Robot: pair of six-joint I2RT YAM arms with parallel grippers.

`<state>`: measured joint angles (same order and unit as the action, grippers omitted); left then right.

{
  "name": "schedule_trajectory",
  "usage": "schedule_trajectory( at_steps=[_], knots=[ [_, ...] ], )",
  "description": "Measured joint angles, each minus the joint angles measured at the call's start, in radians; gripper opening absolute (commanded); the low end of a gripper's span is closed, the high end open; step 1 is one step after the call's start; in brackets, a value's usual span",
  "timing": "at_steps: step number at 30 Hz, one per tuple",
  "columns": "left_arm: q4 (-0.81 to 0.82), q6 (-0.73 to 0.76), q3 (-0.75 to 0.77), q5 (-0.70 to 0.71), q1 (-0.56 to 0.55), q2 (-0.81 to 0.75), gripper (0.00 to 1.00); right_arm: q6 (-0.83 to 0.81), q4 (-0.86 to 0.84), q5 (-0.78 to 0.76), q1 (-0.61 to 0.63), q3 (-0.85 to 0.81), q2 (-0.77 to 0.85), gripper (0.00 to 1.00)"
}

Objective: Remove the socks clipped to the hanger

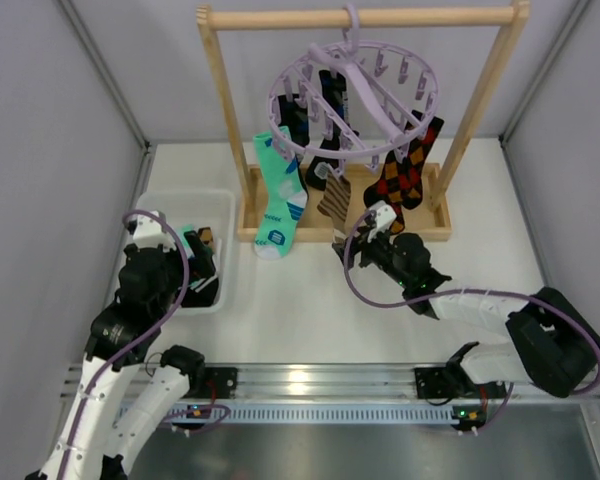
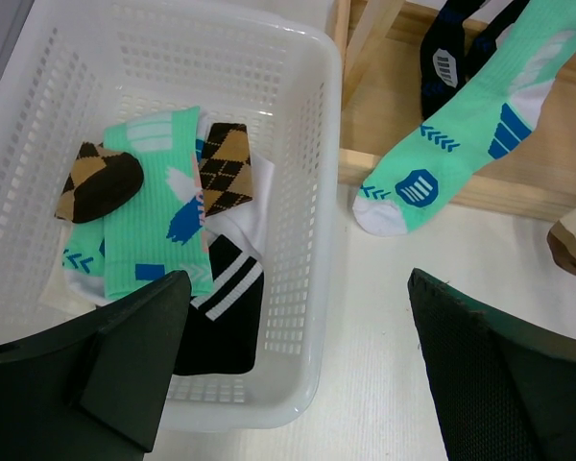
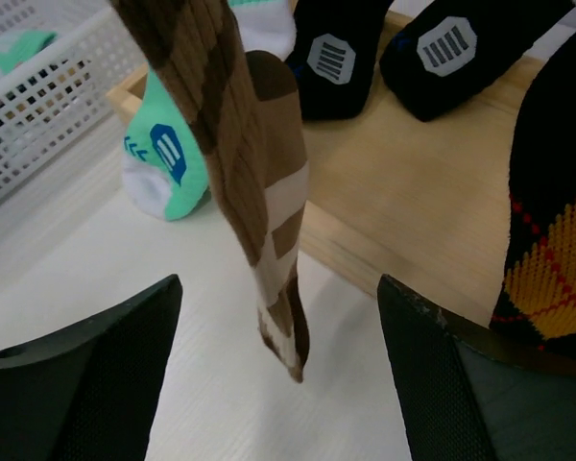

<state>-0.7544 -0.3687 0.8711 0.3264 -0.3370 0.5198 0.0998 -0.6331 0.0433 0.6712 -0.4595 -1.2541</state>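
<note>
Top external view: we see a white basket [image 1: 158, 205] at middle left on the tabletop [image 1: 310, 310], with the left claw [image 1: 198, 262] over it. From the left wrist we count its load. A loose teal sock [image 2: 154, 206] lies down the middle, with a tan argyle sock [image 2: 226, 165] beside it. A brown-and-tan toe [image 2: 98, 181] sits at the left and a black sock with white stripes [image 2: 221, 303] at the bottom. White fabric [image 2: 248, 219] shows underneath. The left claw is released, its fingers spread wide with nothing between them.

The hanger [image 1: 355, 95] hooks over the top bar of the wooden rack [image 1: 220, 130] at upper centre. From it hang a hung teal sock [image 1: 280, 195], a brown sock [image 1: 332, 197], a red argyle sock [image 1: 408, 165] and black socks [image 3: 331, 58], their toes down near the rack's base.

In the right wrist view the right claw [image 3: 278, 288] is released. Its jaws stand apart on either side of the brown sock's toe and do not touch it.

For markings, we make out a blue badge and blue chevrons on the hung teal sock's foot. Any lettering on its leg in the top view is too small to read. Each black sock carries a grey hexagon badge with bars.
</note>
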Motion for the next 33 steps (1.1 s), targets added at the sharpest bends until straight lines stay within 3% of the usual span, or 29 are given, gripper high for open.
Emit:
schedule_trajectory(
  at_steps=[1, 4, 6, 7, 10, 16, 20, 23, 29, 33],
  knots=[
    [0.0, 0.0, 0.0, -0.002, 0.0, 0.0, 0.98, -0.011, -0.036, -0.016, 0.001, 0.0, -0.025, 0.68],
    [0.0, -0.001, 0.0, -0.004, 0.0, 0.003, 0.98, -0.032, -0.117, -0.032, 0.006, -0.013, -0.088, 0.56],
    [0.001, -0.014, 0.0, -0.003, 0.0, 0.018, 0.98, -0.056, -0.175, -0.034, 0.017, -0.037, -0.143, 0.39],
    [0.0, -0.025, 0.002, -0.004, 0.0, 0.029, 0.98, -0.068, -0.203, -0.035, 0.028, -0.049, -0.169, 0.25],
    [-0.004, -0.067, 0.024, -0.028, 0.0, 0.066, 0.98, -0.096, -0.278, -0.042, 0.072, -0.053, -0.216, 0.01],
    [-0.002, -0.117, 0.23, -0.156, 0.0, 0.179, 0.98, -0.127, -0.396, -0.163, 0.184, -0.051, -0.241, 0.0],
    [0.029, -0.122, 0.383, -0.215, -0.032, 0.322, 0.99, -0.18, -0.445, -0.326, 0.335, -0.062, -0.274, 0.0],
    [0.03, -0.123, 0.46, -0.142, -0.169, 0.421, 0.99, -0.21, -0.445, -0.415, 0.418, -0.094, -0.314, 0.0],
    [0.029, -0.073, 0.616, 0.168, -0.583, 0.587, 0.99, -0.298, -0.435, -0.585, 0.519, -0.229, -0.427, 0.0],
    [0.028, -0.019, 0.689, 0.327, -0.694, 0.652, 0.98, -0.329, -0.408, -0.627, 0.559, -0.303, -0.463, 0.0]
  ],
)
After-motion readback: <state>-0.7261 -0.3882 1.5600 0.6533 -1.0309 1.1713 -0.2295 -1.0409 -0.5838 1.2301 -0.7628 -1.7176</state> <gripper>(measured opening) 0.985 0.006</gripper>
